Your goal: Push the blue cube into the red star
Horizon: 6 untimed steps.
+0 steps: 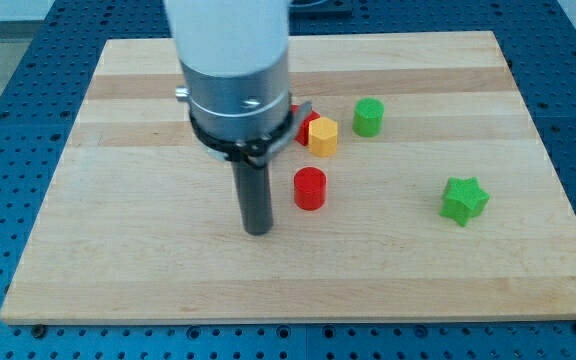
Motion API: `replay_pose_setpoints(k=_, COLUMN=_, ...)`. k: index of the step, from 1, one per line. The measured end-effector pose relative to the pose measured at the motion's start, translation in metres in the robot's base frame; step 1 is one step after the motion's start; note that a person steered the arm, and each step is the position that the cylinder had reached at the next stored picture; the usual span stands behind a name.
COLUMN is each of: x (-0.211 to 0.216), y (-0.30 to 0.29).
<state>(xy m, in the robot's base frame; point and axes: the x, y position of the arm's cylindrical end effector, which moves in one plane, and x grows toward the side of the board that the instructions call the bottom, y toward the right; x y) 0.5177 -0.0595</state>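
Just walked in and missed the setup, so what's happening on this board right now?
A robot arm with a dark rod is sliding blocks around a wooden board. My tip rests on the board just to the view's left of the red cylinder, not touching it. Beyond that sit a yellow block against a partly hidden red block, a green cylinder, and a green star off to the view's right. The blue cube isn't visible; the arm may be hiding it.

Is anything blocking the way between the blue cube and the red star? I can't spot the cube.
No blue cube shows; the arm may hide it, so I cannot tell. A red block, perhaps the star, peeks behind the yellow block. My tip stands apart, to the view's left of the red cylinder.
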Motion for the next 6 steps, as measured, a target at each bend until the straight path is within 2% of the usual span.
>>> replay_pose_setpoints(k=2, x=-0.058, y=-0.037)
replay_pose_setpoints(k=3, x=-0.067, y=-0.041)
replay_pose_setpoints(k=6, x=-0.083, y=0.000)
